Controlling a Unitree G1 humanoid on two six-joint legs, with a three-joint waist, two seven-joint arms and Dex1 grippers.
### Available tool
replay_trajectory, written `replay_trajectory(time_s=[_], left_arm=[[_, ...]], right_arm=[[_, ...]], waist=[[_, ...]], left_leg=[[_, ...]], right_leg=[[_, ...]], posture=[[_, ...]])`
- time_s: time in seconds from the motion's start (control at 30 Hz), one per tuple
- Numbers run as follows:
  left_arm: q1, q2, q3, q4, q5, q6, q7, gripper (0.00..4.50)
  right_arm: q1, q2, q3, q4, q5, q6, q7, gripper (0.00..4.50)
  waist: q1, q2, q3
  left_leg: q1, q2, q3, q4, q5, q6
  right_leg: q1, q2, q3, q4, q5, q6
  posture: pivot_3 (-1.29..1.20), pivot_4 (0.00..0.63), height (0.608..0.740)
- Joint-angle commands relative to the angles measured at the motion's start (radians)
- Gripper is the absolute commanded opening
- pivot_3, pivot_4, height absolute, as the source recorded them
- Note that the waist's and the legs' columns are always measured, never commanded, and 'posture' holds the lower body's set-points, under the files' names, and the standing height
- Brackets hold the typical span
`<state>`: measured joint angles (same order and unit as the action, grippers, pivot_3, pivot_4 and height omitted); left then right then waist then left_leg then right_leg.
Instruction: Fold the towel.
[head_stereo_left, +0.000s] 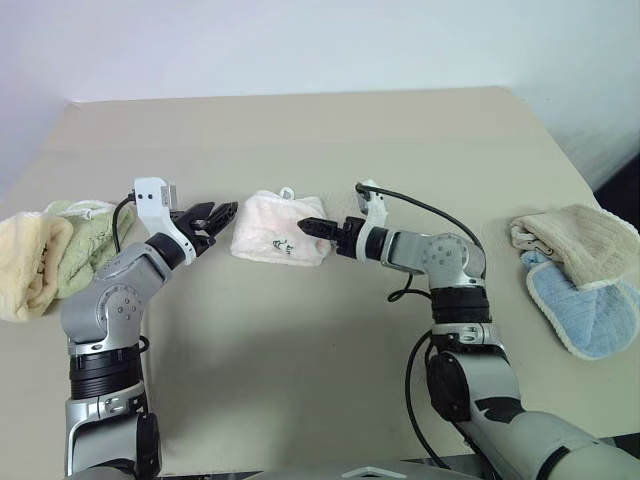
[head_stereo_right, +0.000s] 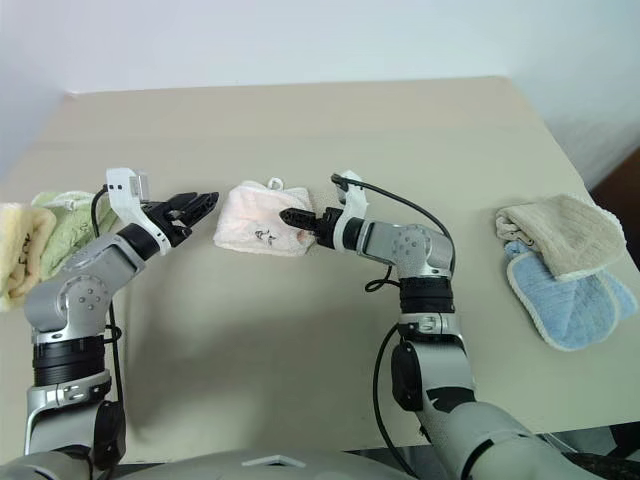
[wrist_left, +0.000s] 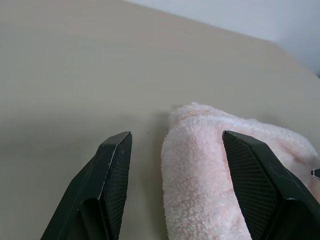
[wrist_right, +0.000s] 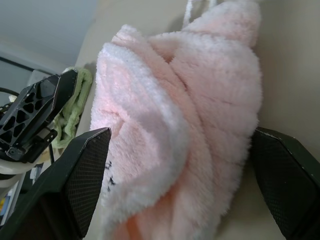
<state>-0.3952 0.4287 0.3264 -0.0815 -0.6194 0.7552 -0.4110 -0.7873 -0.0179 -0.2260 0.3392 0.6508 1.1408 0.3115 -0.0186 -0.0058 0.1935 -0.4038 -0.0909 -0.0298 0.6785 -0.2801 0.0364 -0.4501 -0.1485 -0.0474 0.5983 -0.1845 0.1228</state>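
Note:
The towel (head_stereo_left: 275, 228) is pale pink terry and lies folded into a small bundle at the middle of the table, with a black scribble on its near face and a small loop (head_stereo_left: 287, 191) at its far edge. My left gripper (head_stereo_left: 222, 214) hovers open just off the towel's left end; in the left wrist view the towel's (wrist_left: 200, 170) edge lies between its spread fingers (wrist_left: 112, 170) without being pinched. My right gripper (head_stereo_left: 306, 226) is open at the towel's right end, and in the right wrist view the towel (wrist_right: 190, 90) bulges between its wide-apart fingers (wrist_right: 85, 170).
A fluffy yellow towel (head_stereo_left: 28, 262) and a green one (head_stereo_left: 88, 238) lie bunched at the table's left edge. A beige towel (head_stereo_left: 580, 240) rests on a blue one (head_stereo_left: 590, 315) at the right edge. Bare tabletop (head_stereo_left: 300, 360) stretches in front of the pink bundle.

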Motion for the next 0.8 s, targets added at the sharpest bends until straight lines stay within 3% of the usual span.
replay_trajectory(time_s=[0.03, 0.13, 0.23, 0.53, 0.63, 0.8], left_arm=[[-0.007, -0.002, 0.002, -0.022, -0.001, -0.025, 0.002, 3.03], [-0.004, -0.007, 0.001, -0.026, 0.001, -0.027, 0.006, 3.03], [-0.004, -0.009, 0.002, -0.024, 0.002, -0.030, 0.008, 3.09], [-0.007, -0.020, -0.019, -0.024, 0.008, -0.041, 0.010, 3.09], [-0.005, -0.016, -0.029, -0.019, 0.011, -0.046, 0.006, 3.09], [-0.006, -0.021, -0.048, -0.012, 0.012, -0.047, 0.000, 3.09]], right_arm=[[-0.028, 0.026, 0.021, 0.005, 0.008, -0.001, 0.015, 4.50], [-0.032, 0.033, 0.027, 0.013, 0.009, 0.003, 0.020, 4.50], [-0.032, 0.035, 0.024, 0.015, 0.011, 0.002, 0.020, 3.89], [-0.007, 0.023, -0.036, -0.041, 0.047, 0.022, 0.001, 0.81], [0.003, 0.021, -0.075, -0.077, 0.072, 0.026, -0.016, 0.02], [0.023, -0.009, -0.172, -0.188, 0.125, 0.038, -0.083, 0.02]], waist=[[0.000, 0.000, 0.000], [-0.001, 0.000, 0.000], [0.000, 0.000, 0.000], [0.002, 0.000, 0.000], [0.003, 0.000, 0.000], [0.004, 0.000, 0.000]], left_leg=[[0.000, 0.000, 0.000, 0.000, 0.000, 0.000], [0.000, 0.000, 0.000, 0.000, 0.000, 0.000], [0.000, 0.000, 0.000, 0.000, 0.000, -0.001], [-0.001, 0.000, 0.000, 0.000, 0.000, -0.001], [-0.002, 0.000, 0.000, 0.000, 0.000, -0.001], [-0.004, 0.000, 0.000, 0.000, 0.001, -0.001]], right_leg=[[0.000, 0.000, 0.000, 0.000, 0.000, 0.000], [0.000, 0.000, 0.000, 0.000, 0.000, 0.000], [-0.001, 0.000, 0.000, 0.000, 0.000, 0.000], [-0.001, 0.000, 0.000, 0.000, 0.000, 0.000], [-0.002, 0.000, 0.000, 0.000, 0.000, 0.000], [-0.005, 0.000, 0.000, 0.001, 0.000, 0.000]], posture=[[0.00, 0.150, 0.728], [0.00, 0.150, 0.728], [0.00, 0.150, 0.728], [0.00, 0.150, 0.728], [0.00, 0.150, 0.728], [0.00, 0.150, 0.728]])
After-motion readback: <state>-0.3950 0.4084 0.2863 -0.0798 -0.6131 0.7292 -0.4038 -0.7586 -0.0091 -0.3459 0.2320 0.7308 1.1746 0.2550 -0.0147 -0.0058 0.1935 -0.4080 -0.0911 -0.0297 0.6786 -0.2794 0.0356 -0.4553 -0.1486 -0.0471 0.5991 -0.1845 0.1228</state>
